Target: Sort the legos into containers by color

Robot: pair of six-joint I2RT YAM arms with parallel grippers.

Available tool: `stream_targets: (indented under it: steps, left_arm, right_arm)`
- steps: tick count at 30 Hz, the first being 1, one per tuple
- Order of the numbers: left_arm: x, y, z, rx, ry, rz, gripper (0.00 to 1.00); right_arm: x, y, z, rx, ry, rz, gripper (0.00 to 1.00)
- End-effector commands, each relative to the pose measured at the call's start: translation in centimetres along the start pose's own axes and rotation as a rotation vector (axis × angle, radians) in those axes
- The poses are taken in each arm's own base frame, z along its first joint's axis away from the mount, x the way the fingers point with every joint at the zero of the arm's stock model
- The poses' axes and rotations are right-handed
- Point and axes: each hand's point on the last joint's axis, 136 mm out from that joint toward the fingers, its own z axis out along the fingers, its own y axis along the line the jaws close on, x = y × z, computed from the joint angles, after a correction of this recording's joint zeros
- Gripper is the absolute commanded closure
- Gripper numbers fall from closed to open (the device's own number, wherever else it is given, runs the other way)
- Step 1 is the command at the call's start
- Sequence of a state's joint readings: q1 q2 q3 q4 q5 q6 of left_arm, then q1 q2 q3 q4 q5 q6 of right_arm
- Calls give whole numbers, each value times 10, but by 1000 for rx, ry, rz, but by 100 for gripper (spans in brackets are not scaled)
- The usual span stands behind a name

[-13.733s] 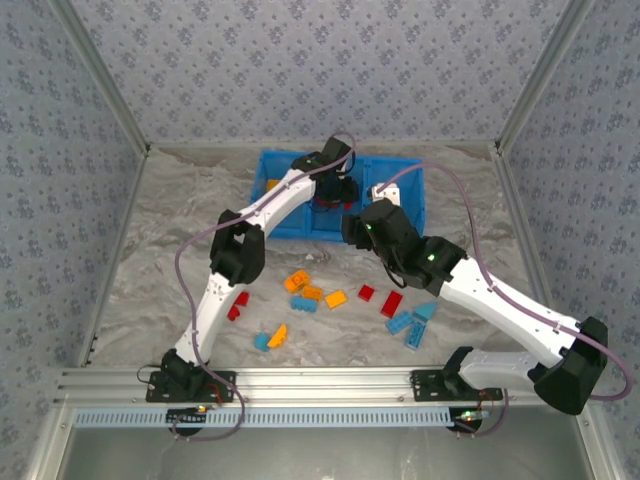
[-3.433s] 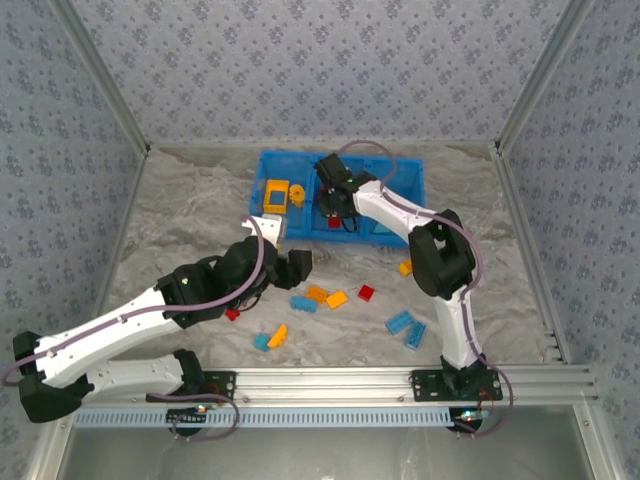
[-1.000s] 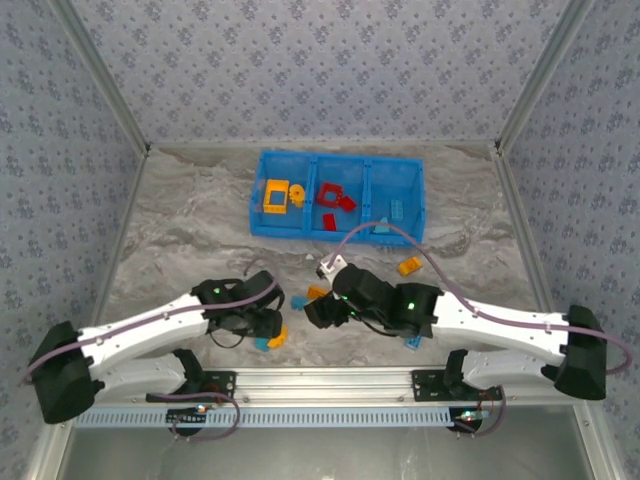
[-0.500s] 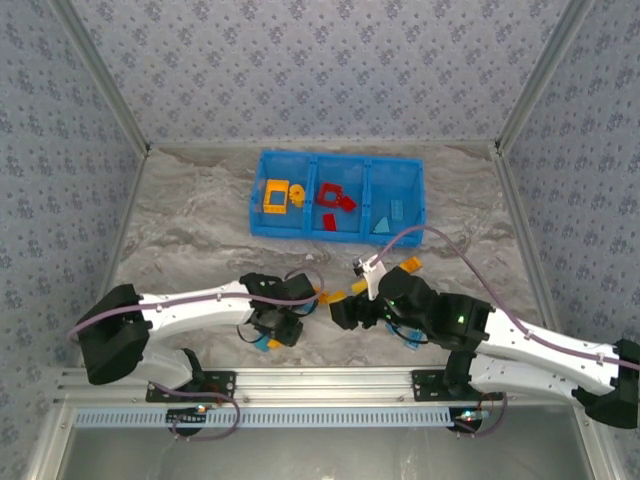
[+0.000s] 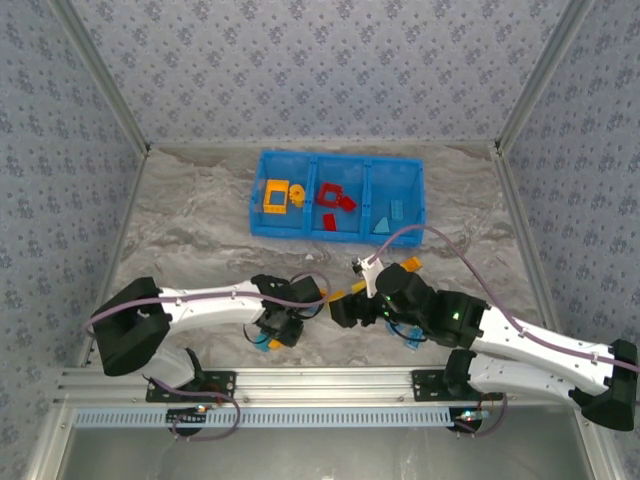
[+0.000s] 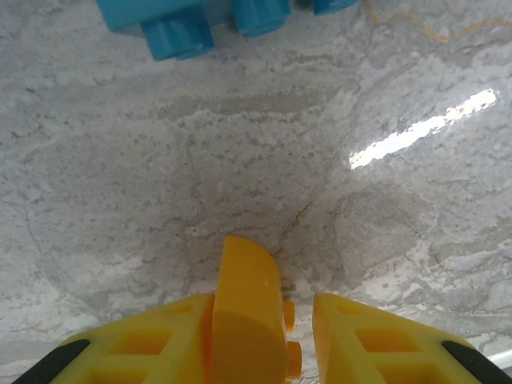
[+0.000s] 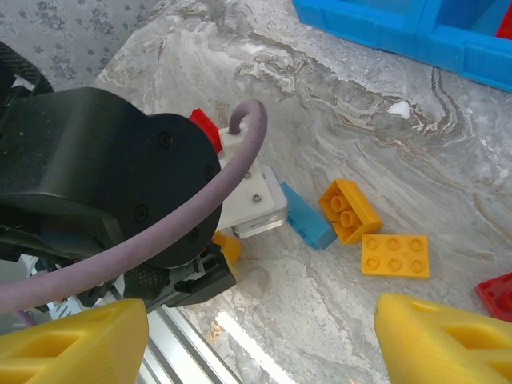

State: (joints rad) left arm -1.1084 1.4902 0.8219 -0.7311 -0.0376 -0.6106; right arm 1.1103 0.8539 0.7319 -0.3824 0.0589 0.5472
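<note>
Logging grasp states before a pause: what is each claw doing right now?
Left claw: straddling an orange-yellow brick; whether it grips cannot be told.
Right claw: open, empty.

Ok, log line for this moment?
left gripper: around yellow brick, gap on one side | right gripper: open, empty | bin: partly filled

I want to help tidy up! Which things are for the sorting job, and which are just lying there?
For the job: blue bin, orange bricks, light blue brick, red brick, yellow brick at the left end effector.
Just there: purple cable, metal rail, patterned walls.
</note>
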Motion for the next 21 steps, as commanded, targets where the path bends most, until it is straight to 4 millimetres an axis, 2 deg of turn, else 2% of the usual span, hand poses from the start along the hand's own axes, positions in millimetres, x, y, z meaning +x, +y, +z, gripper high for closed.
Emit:
stream_targets:
  steps: [1, 4, 7, 11, 16, 21]
  left_arm:
    - [0, -2, 2, -4, 1, 27, 67]
    - [-3, -3, 0, -3, -13, 31, 73]
    - [-8, -1, -5, -15, -44, 29, 78]
    - [-28, 6, -30, -34, -115, 13, 79]
    - [-79, 29, -83, 33, -242, -85, 79]
    - [-148, 74, -126, 60, -366, -183, 78]
  right_arm:
    - [8, 11, 4, -78, 29, 10, 23]
    - [11, 10, 2, -79, 34, 11, 24]
    - [12, 0, -4, -34, 22, 11, 24]
    - [2, -10, -21, 4, -30, 8, 25]
    - [-23, -8, -26, -13, -94, -12, 25]
    - [-67, 7, -6, -44, -156, -63, 25]
